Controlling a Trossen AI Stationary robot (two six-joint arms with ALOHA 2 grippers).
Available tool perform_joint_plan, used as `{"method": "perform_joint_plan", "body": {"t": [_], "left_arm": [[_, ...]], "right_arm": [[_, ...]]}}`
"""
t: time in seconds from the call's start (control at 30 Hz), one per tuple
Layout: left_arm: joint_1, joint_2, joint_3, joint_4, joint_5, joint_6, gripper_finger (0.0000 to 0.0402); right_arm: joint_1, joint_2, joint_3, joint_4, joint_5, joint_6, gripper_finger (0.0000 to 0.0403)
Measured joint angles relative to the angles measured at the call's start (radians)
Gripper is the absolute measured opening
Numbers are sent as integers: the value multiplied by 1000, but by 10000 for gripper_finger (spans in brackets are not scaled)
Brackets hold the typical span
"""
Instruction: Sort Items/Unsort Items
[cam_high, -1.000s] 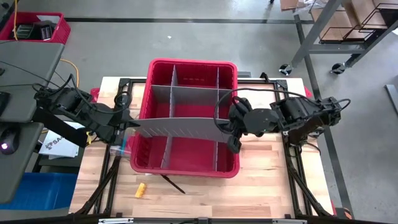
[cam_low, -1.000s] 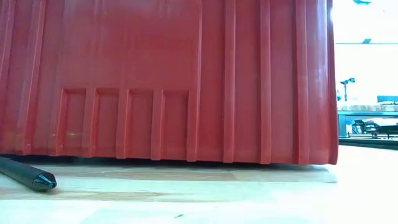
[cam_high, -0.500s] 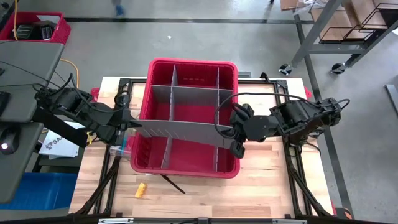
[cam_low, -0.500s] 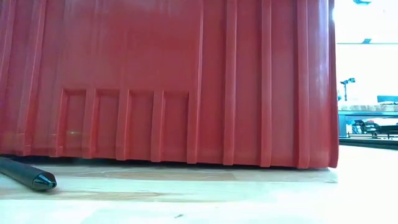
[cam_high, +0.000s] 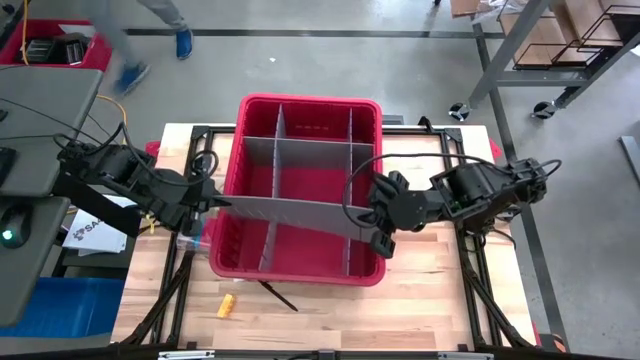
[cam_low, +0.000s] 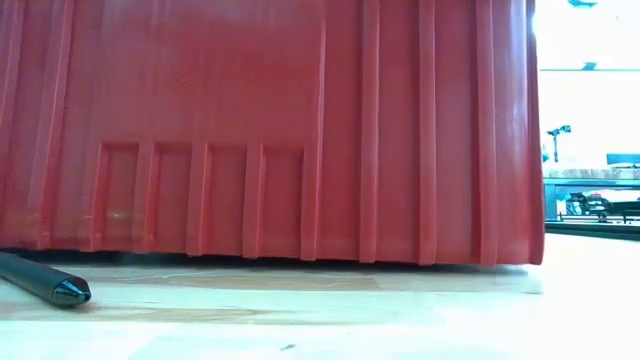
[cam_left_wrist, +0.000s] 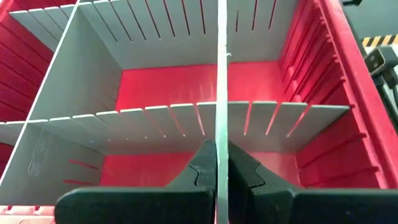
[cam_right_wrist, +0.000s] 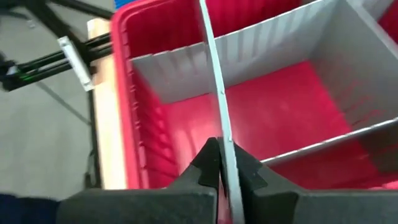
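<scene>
Yellow item (cam_high: 228, 305) outside red bin (cam_high: 300, 270)

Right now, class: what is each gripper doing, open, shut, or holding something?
Left gripper: jaws shut on the grey divider panel.
Right gripper: jaws shut on the same panel's other end.

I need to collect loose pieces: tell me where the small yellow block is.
In the high view the small yellow block lies on the wooden table, near its front-left corner, outside the red plastic bin and beside a thin dark stick.

wooden table (cam_high: 420, 300): red bin (cam_high: 300, 262), yellow block (cam_high: 228, 305), dark stick (cam_high: 280, 296)
</scene>
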Motion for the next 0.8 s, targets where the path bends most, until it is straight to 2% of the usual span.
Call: {"method": "perform_joint_plan", "body": {"t": [0.17,0.53,0.8], "left_arm": [[0,0,-1,-11,-24,4,1],[0,25,-1,6,15,19,1],[0,31,0,9,12,-9,1]], "right_arm": [[4,32,0,-9,-72,-1,0],[14,25,0,-52,-73,26,0],[14,33,2,-102,37,-26,0]]}}
